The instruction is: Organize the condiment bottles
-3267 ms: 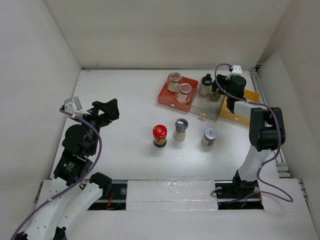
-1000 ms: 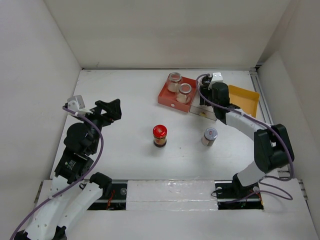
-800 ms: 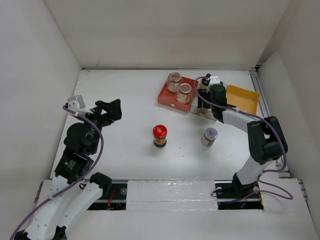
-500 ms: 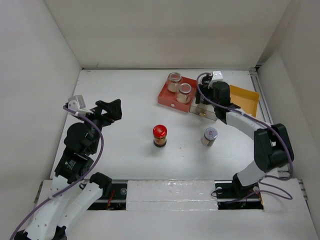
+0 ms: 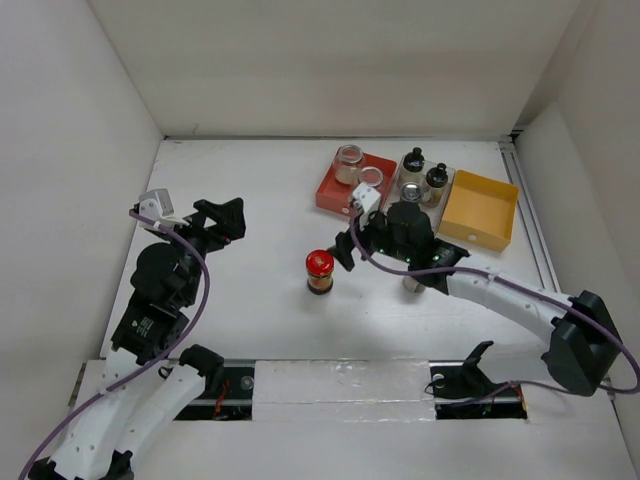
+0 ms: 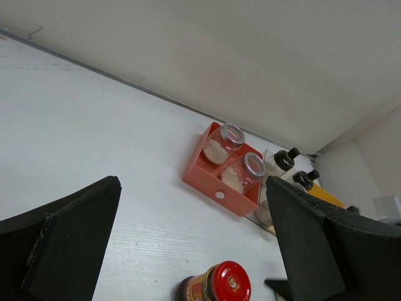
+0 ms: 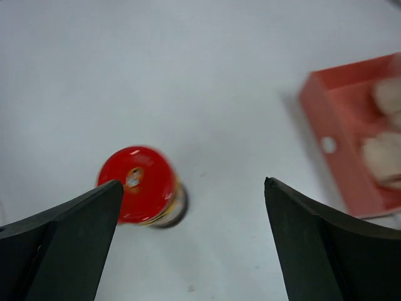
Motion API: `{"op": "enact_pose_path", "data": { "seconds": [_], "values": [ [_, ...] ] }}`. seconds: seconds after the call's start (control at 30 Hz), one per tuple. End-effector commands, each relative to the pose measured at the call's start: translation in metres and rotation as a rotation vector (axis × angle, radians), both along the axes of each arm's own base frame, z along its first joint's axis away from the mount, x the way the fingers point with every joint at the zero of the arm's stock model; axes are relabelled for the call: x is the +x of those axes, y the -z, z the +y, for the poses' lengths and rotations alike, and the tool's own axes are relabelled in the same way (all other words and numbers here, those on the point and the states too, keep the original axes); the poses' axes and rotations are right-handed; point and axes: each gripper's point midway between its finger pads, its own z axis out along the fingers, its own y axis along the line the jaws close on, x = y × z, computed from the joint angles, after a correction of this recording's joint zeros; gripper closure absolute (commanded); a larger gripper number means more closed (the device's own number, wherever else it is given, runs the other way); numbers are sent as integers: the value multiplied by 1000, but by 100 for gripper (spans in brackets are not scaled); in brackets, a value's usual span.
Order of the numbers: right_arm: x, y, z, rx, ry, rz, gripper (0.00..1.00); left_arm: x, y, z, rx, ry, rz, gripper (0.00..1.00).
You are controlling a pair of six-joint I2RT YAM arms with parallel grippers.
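Observation:
A dark jar with a red lid (image 5: 319, 270) stands on the table; it also shows in the right wrist view (image 7: 141, 186) and the left wrist view (image 6: 216, 285). My right gripper (image 5: 346, 247) hovers open and empty just right of it. Two silver-lidded glass jars (image 5: 348, 158) (image 5: 370, 178) stand in the red tray (image 5: 335, 195). Two black-capped bottles (image 5: 412, 162) (image 5: 434, 178) and a silver-lidded jar (image 5: 410, 192) stand in the clear tray (image 5: 447, 180). Another jar (image 5: 410, 285) is mostly hidden under my right arm. My left gripper (image 5: 226, 214) is open and empty at the left.
An empty yellow tray (image 5: 480, 210) sits to the right of the clear tray. White walls close in the table on the left, back and right. The red tray (image 7: 351, 150) lies at the right edge of the right wrist view.
My right arm has swung from the clear tray down and left to beside the red-lidded jar. A silver-lidded jar now stands in the clear tray. The left arm has barely moved.

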Motion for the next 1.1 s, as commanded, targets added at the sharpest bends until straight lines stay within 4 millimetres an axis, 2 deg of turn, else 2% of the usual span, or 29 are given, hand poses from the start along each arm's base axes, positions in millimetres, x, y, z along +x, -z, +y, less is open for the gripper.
{"op": "enact_pose_path", "data": {
  "seconds": [0.0,0.13,0.17,0.2,0.33,0.37,0.47,0.53,0.6,0.63,0.67,0.7,0.73,0.77,0.87,0.9,0.93,0.97,1.0,1.03,1.07],
  "values": [
    [-48,20,31,-47,-222,63,0,2,-14,1,-7,-8,-42,2],
    [-56,42,50,-104,-273,109,0,2,-14,3,-8,-17,-42,1],
    [-53,41,54,-109,-277,101,0,2,-14,3,-8,-17,-42,1],
    [-49,51,57,-128,-269,116,0,2,-14,3,-8,-17,-42,1],
    [-37,66,65,-155,-249,134,0,4,-12,2,-3,-17,-34,1],
    [-31,62,69,-146,-240,118,0,4,-12,2,-3,-17,-34,1],
    [-21,68,78,-137,-228,101,0,4,-11,1,6,-8,-35,1],
    [-18,77,82,-137,-224,112,13,4,-11,1,6,-8,-35,1],
    [-13,76,81,-128,-189,113,26,4,-11,1,6,-8,-35,1],
    [-10,73,81,-121,-180,101,39,4,-11,1,6,-8,-35,1],
    [-9,54,84,-73,-175,70,46,4,-11,1,6,-8,-35,1],
    [-6,43,81,-58,-148,55,50,4,-11,-1,6,2,-35,1],
    [-4,25,81,-27,-136,19,50,4,-11,-1,6,2,-35,1],
    [2,-8,73,20,-101,-35,50,3,-12,-3,7,11,-35,1],
    [29,-79,42,144,34,-169,51,3,-12,-5,7,25,-36,1],
    [33,-117,28,214,69,-256,50,3,-12,-5,7,25,-36,1],
    [43,-137,12,238,133,-292,50,3,-12,-5,7,25,-36,1],
    [60,-162,-15,265,216,-337,50,3,-12,-5,7,25,-36,1],
    [66,-179,-37,270,273,-373,49,0,-14,-6,3,34,-44,1],
    [73,-188,-58,271,333,-388,49,0,-14,-6,3,34,-44,1],
    [91,-195,-97,266,454,-414,49,0,-14,-7,4,44,-44,1]
  ]
}}
